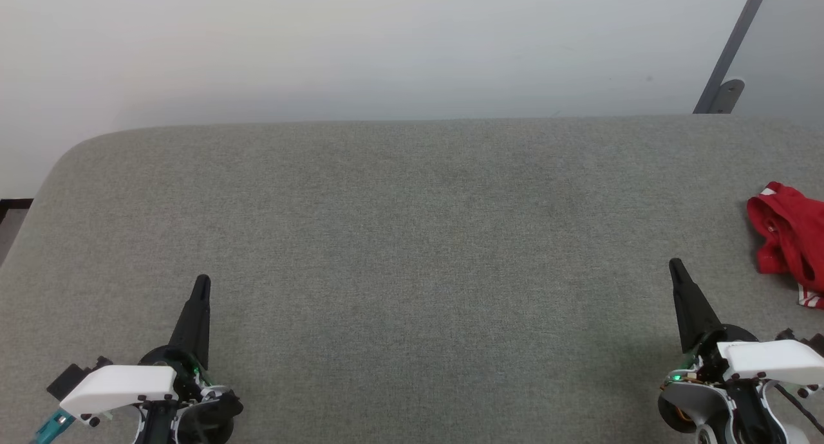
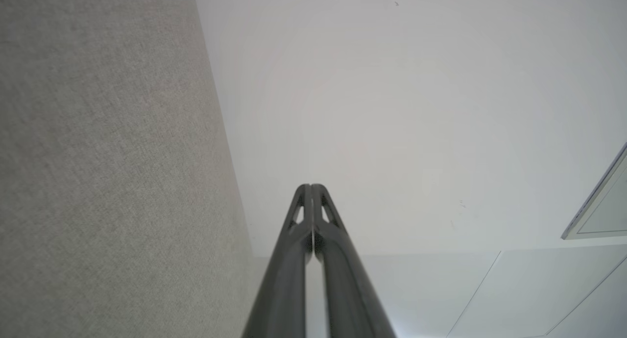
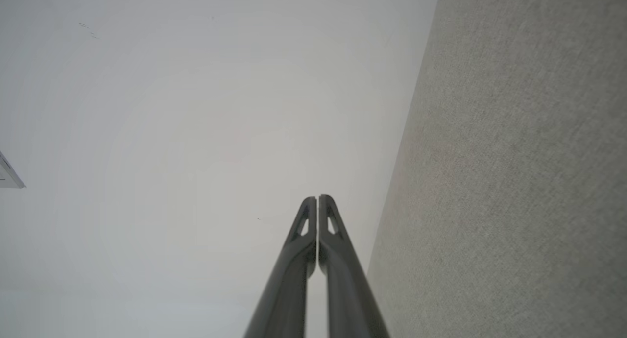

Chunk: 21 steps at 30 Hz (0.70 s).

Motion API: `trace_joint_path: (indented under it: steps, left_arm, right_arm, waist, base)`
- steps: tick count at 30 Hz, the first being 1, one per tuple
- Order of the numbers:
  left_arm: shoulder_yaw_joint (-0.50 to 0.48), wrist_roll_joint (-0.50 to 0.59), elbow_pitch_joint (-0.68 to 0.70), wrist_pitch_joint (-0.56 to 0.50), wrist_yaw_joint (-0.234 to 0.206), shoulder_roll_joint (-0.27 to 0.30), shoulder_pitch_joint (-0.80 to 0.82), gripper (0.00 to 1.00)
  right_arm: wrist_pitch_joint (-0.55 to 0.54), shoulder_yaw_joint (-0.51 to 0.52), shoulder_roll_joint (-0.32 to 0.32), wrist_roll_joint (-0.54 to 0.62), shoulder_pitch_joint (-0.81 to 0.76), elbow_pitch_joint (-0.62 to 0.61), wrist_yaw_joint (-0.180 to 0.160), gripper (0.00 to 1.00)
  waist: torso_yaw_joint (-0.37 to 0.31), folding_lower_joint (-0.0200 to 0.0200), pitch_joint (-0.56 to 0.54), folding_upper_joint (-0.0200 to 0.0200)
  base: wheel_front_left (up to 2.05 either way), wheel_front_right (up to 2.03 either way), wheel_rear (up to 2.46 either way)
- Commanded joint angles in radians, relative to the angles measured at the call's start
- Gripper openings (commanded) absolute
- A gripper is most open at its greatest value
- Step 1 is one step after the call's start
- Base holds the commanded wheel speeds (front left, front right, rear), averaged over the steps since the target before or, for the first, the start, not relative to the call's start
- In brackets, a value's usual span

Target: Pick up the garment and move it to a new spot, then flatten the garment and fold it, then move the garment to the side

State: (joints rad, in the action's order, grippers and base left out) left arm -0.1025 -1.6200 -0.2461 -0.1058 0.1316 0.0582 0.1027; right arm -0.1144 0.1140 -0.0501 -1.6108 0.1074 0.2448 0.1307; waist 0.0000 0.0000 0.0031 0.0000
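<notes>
1. Left end effector (image 1: pixel 202 282): over the near-left part of the table (image 1: pixel 412 225), fingers pointing toward the table's far edge. The two dark fingers are pressed together. The left wrist view shows them meeting tip to tip with only a hairline seam, and nothing is held between them. It is held well above the grey fabric top.
2. Right end effector (image 1: pixel 675 262): over the near-right part of the table, pointing toward the far edge with a slight lean to the left. The fingers are together, and the right wrist view confirms the tips meet. It holds nothing. It does not touch the table either.
3. The garment (image 1: pixel 788 235): a crumpled red heap lying at the table's right edge, about mid-depth. It is farther in than the right end effector's tip and apart from it, with bare fabric between. Striped white-and-red trim shows at its near end. Part of it is cut off by the frame edge.
4. Beyond the table's far edge: a pale wall (image 1: pixel 386 45).
5. At the table's far-right corner: a grey metal bar (image 1: pixel 734 51) slants up against the wall.
</notes>
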Motion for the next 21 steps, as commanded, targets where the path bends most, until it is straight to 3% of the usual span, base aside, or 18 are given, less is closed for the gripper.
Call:
trace_joint_path:
  steps: [1,21]
  left_arm:
    - [-0.004,-0.001,0.000,-0.004,-0.002,-0.002,0.012,0.00]
    - [-0.007,0.002,0.000,-0.005,-0.002,-0.004,0.012,0.00]
  right_arm:
    - [-0.002,0.000,0.002,-0.004,0.004,0.002,0.000,0.00]
    - [-0.002,0.000,0.002,-0.004,0.004,0.002,0.000,0.00]
  waist:
    - [0.000,0.0000,0.000,0.0000]
    - [0.000,0.0000,0.000,0.0000]
  base:
    - [0.00,0.00,0.00]
    - [0.00,0.00,0.00]
